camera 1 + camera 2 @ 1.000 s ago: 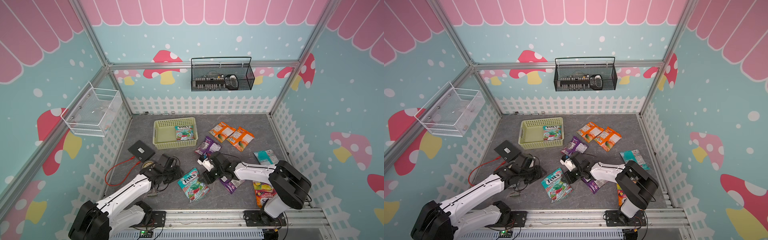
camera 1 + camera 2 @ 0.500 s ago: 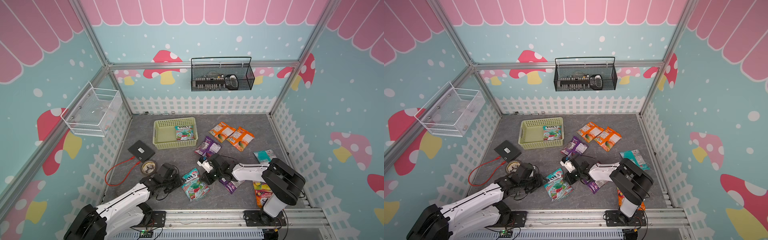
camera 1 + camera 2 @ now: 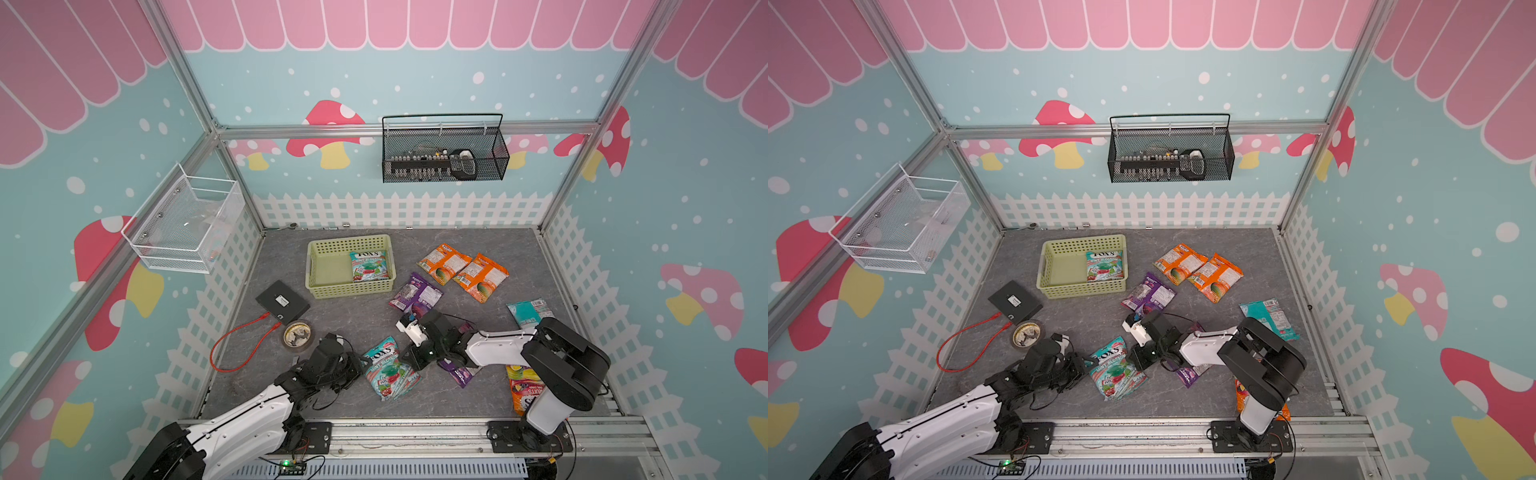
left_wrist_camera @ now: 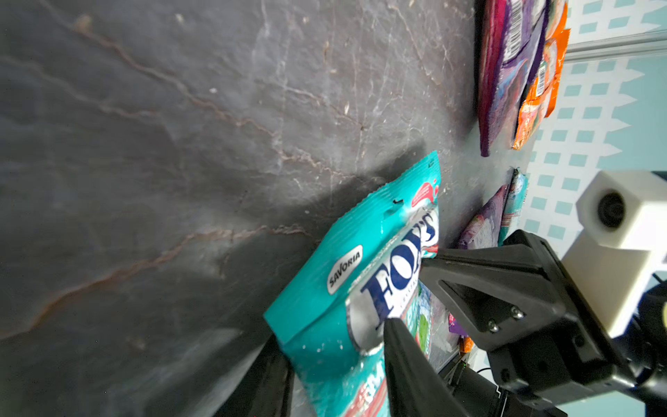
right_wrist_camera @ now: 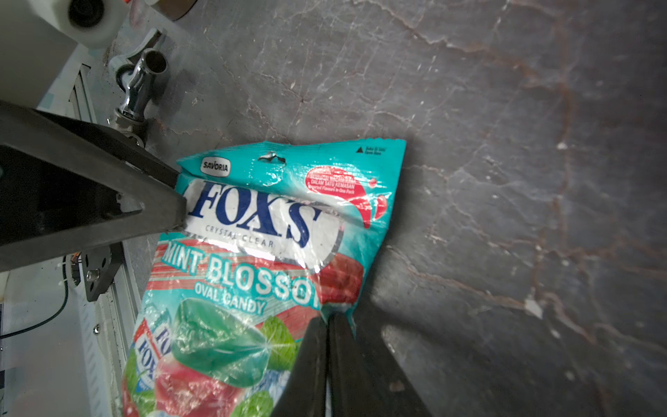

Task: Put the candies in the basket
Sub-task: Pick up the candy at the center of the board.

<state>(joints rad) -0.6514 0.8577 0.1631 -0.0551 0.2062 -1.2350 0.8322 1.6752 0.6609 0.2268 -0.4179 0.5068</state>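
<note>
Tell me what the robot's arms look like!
The left arm and right arm have white shells and chunky black joints. Each ends in black, wedge-shaped jaws, with a white camera box at the wrist and thin black cables looping nearby.

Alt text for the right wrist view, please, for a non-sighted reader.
A teal FOX'S Mint Blossom candy bag lies on the grey table, its side edge pinched by the right tool, jaws together. The left tool's black finger touches the bag's opposite edge.

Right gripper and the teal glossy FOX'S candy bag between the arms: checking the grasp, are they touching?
Touching. The right wrist view shows the right gripper, jaws shut on the edge of the teal FOX'S candy bag.
</note>
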